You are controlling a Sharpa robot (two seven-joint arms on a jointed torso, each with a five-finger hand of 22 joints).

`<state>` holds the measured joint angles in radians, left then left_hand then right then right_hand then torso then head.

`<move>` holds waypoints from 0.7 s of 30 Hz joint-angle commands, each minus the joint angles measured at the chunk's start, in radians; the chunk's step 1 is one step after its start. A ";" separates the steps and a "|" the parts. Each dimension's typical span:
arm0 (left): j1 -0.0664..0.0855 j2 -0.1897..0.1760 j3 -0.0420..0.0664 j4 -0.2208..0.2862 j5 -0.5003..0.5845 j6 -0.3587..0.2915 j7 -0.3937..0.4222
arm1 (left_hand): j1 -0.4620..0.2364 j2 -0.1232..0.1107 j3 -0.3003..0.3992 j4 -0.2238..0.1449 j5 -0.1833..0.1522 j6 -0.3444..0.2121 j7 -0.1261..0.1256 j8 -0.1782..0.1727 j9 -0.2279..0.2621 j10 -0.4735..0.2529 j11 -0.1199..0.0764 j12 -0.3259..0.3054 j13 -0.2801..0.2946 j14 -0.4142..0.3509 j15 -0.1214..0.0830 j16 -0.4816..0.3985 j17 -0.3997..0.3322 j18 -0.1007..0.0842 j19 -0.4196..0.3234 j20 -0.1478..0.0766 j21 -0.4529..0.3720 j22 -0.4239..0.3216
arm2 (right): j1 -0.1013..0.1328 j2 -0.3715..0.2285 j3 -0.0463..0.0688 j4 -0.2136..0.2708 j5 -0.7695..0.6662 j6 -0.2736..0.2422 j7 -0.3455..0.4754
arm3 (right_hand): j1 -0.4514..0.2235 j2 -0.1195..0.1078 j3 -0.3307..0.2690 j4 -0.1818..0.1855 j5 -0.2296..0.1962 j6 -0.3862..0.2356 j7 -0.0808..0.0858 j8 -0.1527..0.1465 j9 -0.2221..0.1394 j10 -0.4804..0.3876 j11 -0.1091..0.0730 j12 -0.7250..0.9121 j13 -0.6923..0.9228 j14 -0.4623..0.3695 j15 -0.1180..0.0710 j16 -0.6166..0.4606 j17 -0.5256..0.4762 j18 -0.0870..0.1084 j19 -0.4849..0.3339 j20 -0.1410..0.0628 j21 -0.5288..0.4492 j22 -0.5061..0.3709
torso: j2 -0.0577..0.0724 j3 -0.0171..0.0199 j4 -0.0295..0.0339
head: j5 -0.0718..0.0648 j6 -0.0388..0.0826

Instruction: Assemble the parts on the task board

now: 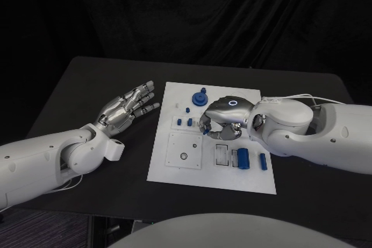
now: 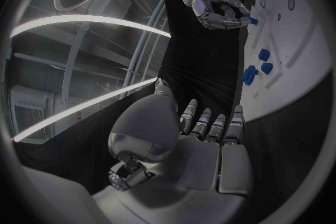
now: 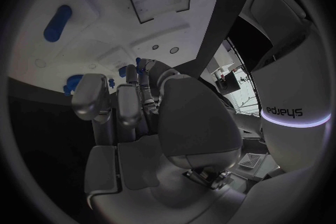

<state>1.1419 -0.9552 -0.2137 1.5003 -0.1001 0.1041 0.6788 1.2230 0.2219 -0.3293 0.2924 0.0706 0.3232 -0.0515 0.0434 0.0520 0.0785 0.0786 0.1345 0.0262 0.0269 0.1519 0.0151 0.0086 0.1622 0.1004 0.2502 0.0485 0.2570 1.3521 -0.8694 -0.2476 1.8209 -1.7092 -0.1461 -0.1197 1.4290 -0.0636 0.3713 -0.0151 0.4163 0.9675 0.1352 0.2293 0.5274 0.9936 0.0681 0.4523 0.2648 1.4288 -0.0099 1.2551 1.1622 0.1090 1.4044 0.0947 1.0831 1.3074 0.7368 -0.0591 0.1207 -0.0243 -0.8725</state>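
The task board (image 1: 213, 172) is lying flat in the middle of the black table (image 1: 93, 81), and the right hand (image 1: 222, 119) is hovering low over the board's middle, its fingers curling downward toward the surface. In the left wrist view the same hand's fingertips (image 2: 241, 21) are coming together on a small blue piece (image 2: 252, 21) just over the board's edge, so it seems to be pinching that piece, though I cannot tell how firmly, and the head view is showing the piece between the fingertips. Judging by that posture, the hand is carrying a small part above the board, which would explain why it is reaching in from the right and bending over the work. The left hand (image 1: 128, 107) is waiting just beside the board's left edge, palm facing sideways, fingers spread and holding nothing, probably kept off the board so that it is not crowding the other hand. Other parts are resting on the board: a blue knob-like part (image 1: 201, 99) at the far end, two small blue pieces (image 1: 184, 121) just left of the working hand, and a blue cylinder (image 1: 243, 158) with a slimmer blue rod (image 1: 263, 161) to its right at the near right. A white insert plate with a round hole (image 1: 184, 150) is sitting at the near left, presumably waiting for a part.
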 commanded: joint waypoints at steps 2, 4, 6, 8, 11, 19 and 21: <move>-0.002 0.003 0.001 0.000 0.007 0.015 0.096 | -0.011 -0.001 -0.004 -0.001 -0.001 -0.003 0.005 -0.004 -0.002 0.000 0.007 -0.003 0.001 -0.004 -0.002 -0.003 -0.001 0.012 -0.005 0.000 -0.005 -0.001 | -0.024 0.030 0.000 -0.020 -0.047 0.040 0.002 | 0.000 -0.002 0.009 -0.002 0.008 -0.009 0.001 -0.008 0.001 0.008 0.002 -0.006 -0.001 0.008 0.001 0.002 -0.001 -0.016 0.005 -0.002 -0.003 0.142 | -0.001 -0.0015 -0.0007 | 0.011 0.000; -0.002 0.003 0.001 0.000 0.007 0.016 0.095 | -0.010 -0.001 -0.003 -0.002 0.002 -0.004 0.005 -0.004 -0.002 0.000 0.007 -0.004 0.001 -0.004 -0.002 -0.003 -0.001 0.011 -0.005 0.000 -0.005 0.000 | -0.031 0.042 0.000 -0.027 -0.056 0.038 0.005 | 0.000 -0.002 0.009 -0.002 0.008 -0.009 0.001 -0.009 0.001 0.008 0.002 -0.006 -0.001 0.007 0.001 0.000 -0.004 -0.016 0.004 -0.002 -0.005 0.142 | -0.001 -0.0019 0.0005 | 0.012 0.000; -0.002 0.004 0.001 -0.001 0.007 0.017 0.095 | -0.009 0.000 -0.002 -0.002 0.006 -0.004 0.006 -0.004 -0.002 -0.001 0.007 -0.004 0.001 -0.005 -0.002 -0.003 -0.001 0.011 -0.005 -0.001 -0.005 0.000 | -0.035 0.050 0.000 -0.032 -0.060 0.037 0.006 | 0.000 -0.003 0.009 -0.002 0.008 -0.009 0.001 -0.009 0.001 0.008 0.002 -0.007 -0.001 0.006 0.001 -0.001 -0.004 -0.016 0.004 -0.002 -0.005 0.142 | 0.000 -0.0015 0.0006 | 0.012 0.000; -0.002 0.004 0.001 -0.002 0.007 0.018 0.094 | -0.008 0.000 -0.002 -0.002 0.008 -0.005 0.006 -0.004 -0.002 -0.001 0.007 -0.004 0.001 -0.005 -0.002 -0.003 -0.001 0.011 -0.006 -0.001 -0.005 -0.001 | -0.038 0.058 0.000 -0.037 -0.064 0.037 0.007 | 0.000 -0.003 0.009 -0.002 0.008 -0.009 0.001 -0.009 0.001 0.008 0.002 -0.007 -0.001 0.006 0.001 -0.001 -0.004 -0.016 0.004 -0.002 -0.005 0.142 | 0.000 -0.0010 0.0007 | 0.013 0.000; -0.002 0.005 0.001 -0.003 0.007 0.020 0.093 | -0.006 0.001 -0.001 -0.003 0.013 -0.005 0.007 -0.004 -0.002 -0.001 0.007 -0.004 0.001 -0.005 -0.001 -0.003 -0.001 0.011 -0.005 -0.001 -0.005 0.000 | -0.042 0.067 0.000 -0.041 -0.067 0.036 0.008 | 0.000 -0.003 0.009 -0.002 0.008 -0.009 0.001 -0.009 0.001 0.008 0.002 -0.007 -0.001 0.006 0.001 -0.001 -0.004 -0.016 0.004 -0.002 -0.005 0.142 | 0.001 -0.0001 0.0017 | 0.012 0.000; -0.002 0.009 0.001 -0.006 0.007 0.025 0.089 | 0.005 0.006 0.005 -0.003 0.033 -0.007 0.008 -0.004 -0.002 -0.003 0.008 -0.005 0.001 -0.004 0.001 -0.003 -0.001 0.010 -0.002 0.001 -0.003 0.002 | -0.045 0.078 0.000 -0.044 -0.070 0.037 0.007 | 0.000 -0.003 0.010 -0.003 0.009 -0.010 0.002 -0.010 0.001 0.008 0.002 -0.007 -0.001 0.006 0.001 -0.001 -0.004 -0.016 0.004 -0.002 -0.006 0.142 | 0.002 0.0005 0.0017 | 0.016 0.000; -0.002 0.009 0.001 -0.006 0.007 0.026 0.088 | 0.008 0.007 0.006 -0.003 0.039 -0.008 0.008 -0.004 -0.002 -0.003 0.008 -0.005 0.001 -0.004 0.002 -0.003 -0.001 0.010 -0.001 0.002 -0.003 0.003 | -0.045 0.079 0.000 -0.044 -0.070 0.037 0.007 | 0.000 -0.003 0.010 -0.003 0.009 -0.010 0.002 -0.010 0.001 0.008 0.002 -0.007 -0.001 0.006 0.001 -0.001 -0.004 -0.016 0.004 -0.002 -0.006 0.142 | 0.002 0.0005 0.0004 | 0.019 0.000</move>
<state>1.1414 -0.9482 -0.2137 1.4927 -0.0992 0.1138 0.6788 1.2260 0.2249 -0.3292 0.2924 0.1063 0.3181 -0.0464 0.0434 0.0514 0.0749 0.0822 0.1345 0.0262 0.0270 0.1519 0.0151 0.0085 0.1622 0.1004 0.2503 0.0485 0.2582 1.3098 -0.7905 -0.2475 1.7769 -1.7634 -0.1183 -0.1137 1.4290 -0.0637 0.3753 -0.0194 0.4221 0.9637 0.1385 0.2205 0.5278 0.9968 0.0717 0.4482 0.2628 1.4288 -0.0099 1.2550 1.1592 0.1090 1.4044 0.0947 1.0831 1.3073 0.7379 -0.0589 0.1224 -0.0079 -0.8725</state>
